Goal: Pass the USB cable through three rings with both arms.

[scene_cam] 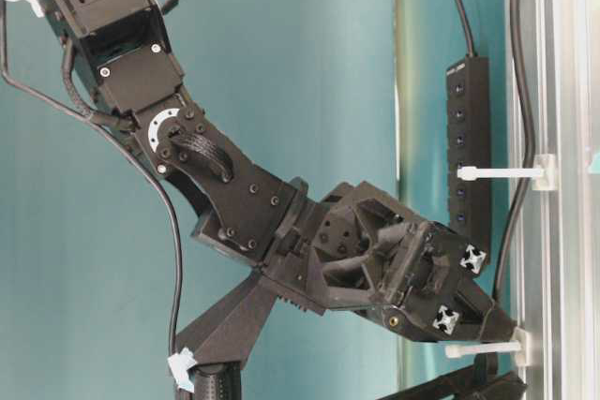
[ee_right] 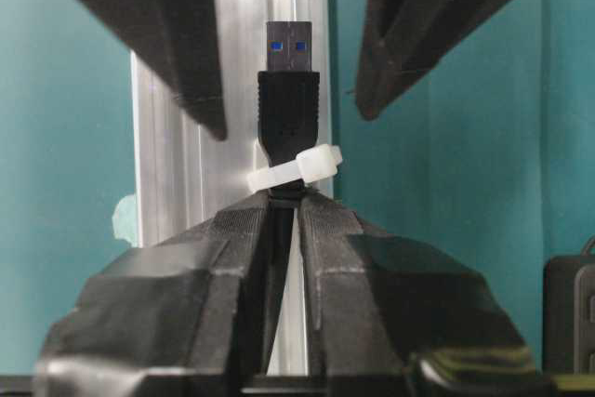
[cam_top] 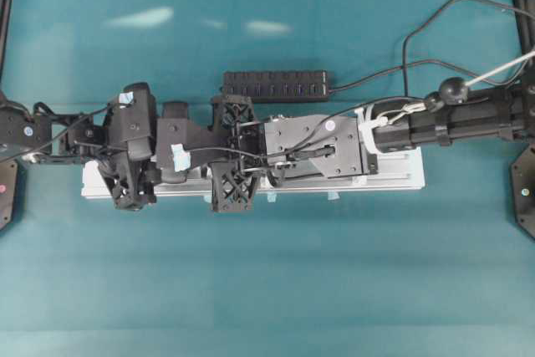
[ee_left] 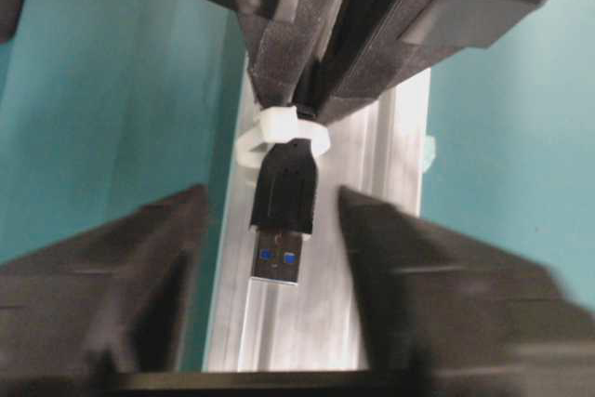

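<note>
The USB cable's black plug (ee_left: 284,202) pokes through a whitish ring (ee_left: 279,127) on the silver rail (ee_left: 390,230). My right gripper (ee_right: 284,197) is shut on the cable just behind that ring (ee_right: 297,169), with the plug (ee_right: 288,90) pointing away from it. My left gripper (ee_left: 271,197) is open; its blurred fingers stand on either side of the plug and leave a gap on both sides. From overhead both grippers meet nose to nose over the rail (cam_top: 393,177). In the table-level view two rings (scene_cam: 497,173) (scene_cam: 478,348) stand on the rail.
A black multi-port hub (cam_top: 276,85) lies just behind the rail, with cables running off to the right. Teal table surface (cam_top: 267,273) surrounds the rail. Black frame posts (cam_top: 527,198) stand at both side edges.
</note>
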